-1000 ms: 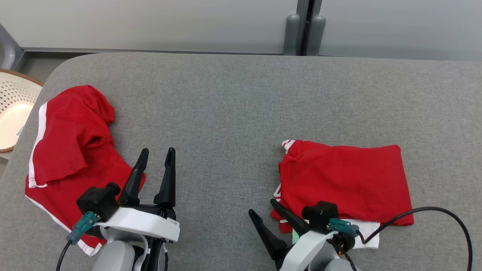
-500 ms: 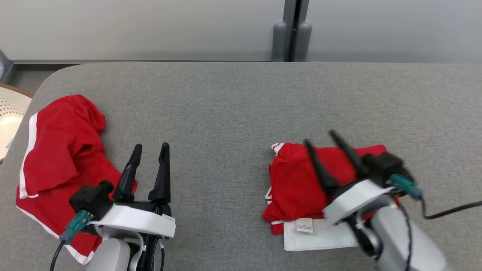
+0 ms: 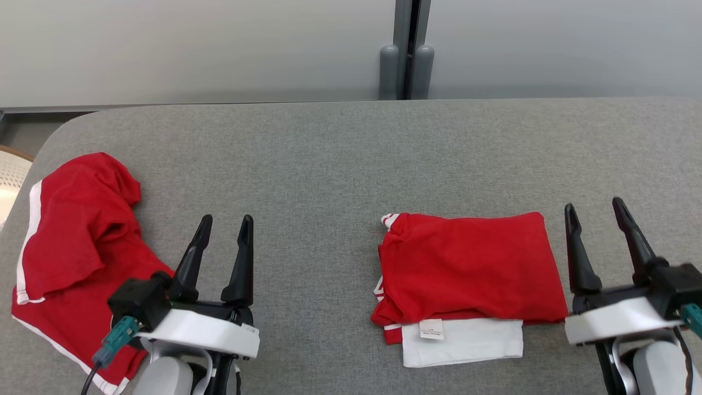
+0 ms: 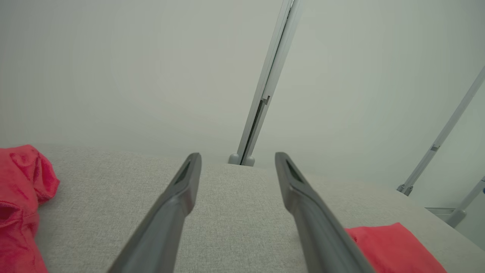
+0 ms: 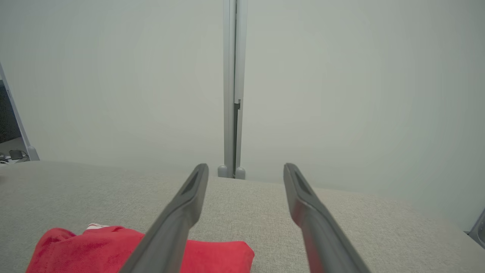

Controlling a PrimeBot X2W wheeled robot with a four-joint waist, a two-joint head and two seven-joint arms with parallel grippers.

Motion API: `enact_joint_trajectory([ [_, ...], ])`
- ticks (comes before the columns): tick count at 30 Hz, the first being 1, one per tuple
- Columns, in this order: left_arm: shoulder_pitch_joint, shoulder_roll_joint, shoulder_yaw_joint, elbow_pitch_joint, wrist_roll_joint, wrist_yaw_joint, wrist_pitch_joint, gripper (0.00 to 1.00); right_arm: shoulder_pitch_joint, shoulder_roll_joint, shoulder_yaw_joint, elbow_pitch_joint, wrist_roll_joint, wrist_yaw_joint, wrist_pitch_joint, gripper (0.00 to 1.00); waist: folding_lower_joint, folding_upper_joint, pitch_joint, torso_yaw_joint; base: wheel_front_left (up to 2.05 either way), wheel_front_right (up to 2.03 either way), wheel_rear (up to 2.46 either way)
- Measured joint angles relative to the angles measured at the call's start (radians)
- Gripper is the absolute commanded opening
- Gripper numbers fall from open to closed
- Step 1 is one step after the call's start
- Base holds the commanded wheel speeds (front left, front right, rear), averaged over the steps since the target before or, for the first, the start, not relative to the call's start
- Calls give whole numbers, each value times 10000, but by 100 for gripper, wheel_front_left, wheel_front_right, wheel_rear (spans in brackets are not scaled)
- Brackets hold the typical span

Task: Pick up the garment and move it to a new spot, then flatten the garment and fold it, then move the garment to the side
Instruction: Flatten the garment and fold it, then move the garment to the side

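A folded red garment [image 3: 471,269] with a white layer under its near edge lies right of the table's middle. A second red garment [image 3: 71,247] with white trim lies crumpled at the left. My left gripper [image 3: 226,219] stands open just right of the crumpled one, with nothing between its fingers. To the right of the folded garment my right gripper [image 3: 594,206] is open and empty, apart from the cloth. The left wrist view has its open gripper [image 4: 238,155] between the crumpled cloth [image 4: 19,197] and the folded cloth [image 4: 394,246]. In the right wrist view the open gripper [image 5: 246,165] is beside the folded cloth [image 5: 94,250].
The grey padded table [image 3: 329,164] runs across the whole view, with a rounded corner at the far left. A pale perforated basket [image 3: 8,175] stands beyond its left edge. Grey wall panels with a post [image 3: 406,71] rise behind the table.
The head camera has turned right. My right gripper has swung from the folded garment's near left corner, over it, to its right side. The left gripper has barely moved.
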Motion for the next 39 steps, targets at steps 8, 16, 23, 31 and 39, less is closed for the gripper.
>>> enact_joint_trajectory([
  [8,484,6,79,-92,253,36,2,100,1093,591,-802,-826,-242,2,-2,100,0,0,-152,-56,0,0,0],
  [16,517,8,-23,-128,251,36,2,100,1177,708,-897,-757,-280,2,-2,100,0,0,-59,37,0,0,0],
  [23,364,6,-219,-73,219,29,2,100,875,853,-1149,871,334,0,86,100,0,0,343,189,0,0,0],
  [31,7,6,-290,-19,221,-10,0,100,38,928,-999,2334,984,0,324,100,0,-1,912,373,0,0,0],
  [39,-212,8,-238,44,261,-23,2,100,-587,938,-826,3739,1106,0,424,87,0,0,1207,476,0,0,0],
])
